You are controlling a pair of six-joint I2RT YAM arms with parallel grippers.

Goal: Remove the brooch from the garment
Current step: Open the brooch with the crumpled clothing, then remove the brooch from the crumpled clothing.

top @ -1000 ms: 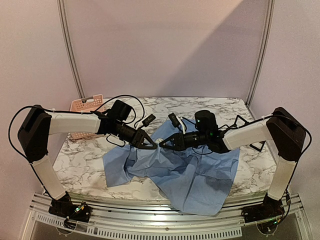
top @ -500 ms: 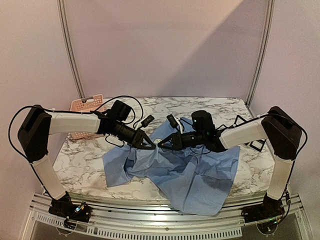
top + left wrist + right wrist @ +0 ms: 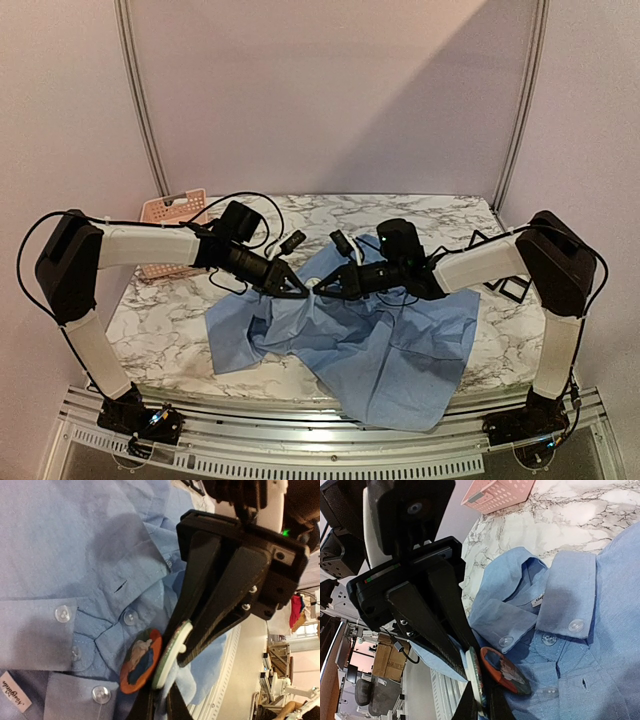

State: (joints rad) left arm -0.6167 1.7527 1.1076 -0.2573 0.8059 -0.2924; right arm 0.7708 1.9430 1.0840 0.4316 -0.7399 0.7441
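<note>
The garment [image 3: 390, 340], a light blue shirt, lies crumpled on the marble table, its collar and clear buttons close up in both wrist views. The brooch [image 3: 142, 662] [image 3: 507, 672] is round with an orange rim and a blue and grey picture, and sits on the button strip. Right beside it a thin white-backed disc [image 3: 170, 652] [image 3: 476, 672] stands on edge. My left gripper [image 3: 303, 291] [image 3: 160, 702] is shut on a fold of shirt cloth just below that disc. My right gripper [image 3: 322, 289] [image 3: 482, 705] faces it tip to tip, shut on the disc.
A pink plastic basket [image 3: 172, 210] stands at the table's back left, behind the left arm. A black wire stand [image 3: 510, 290] sits by the right arm. The shirt hangs over the front table edge [image 3: 300, 395].
The right arm has slid slightly left, its gripper tip still against the left gripper's tip. The left arm has barely moved. Both grippers stay shut.
</note>
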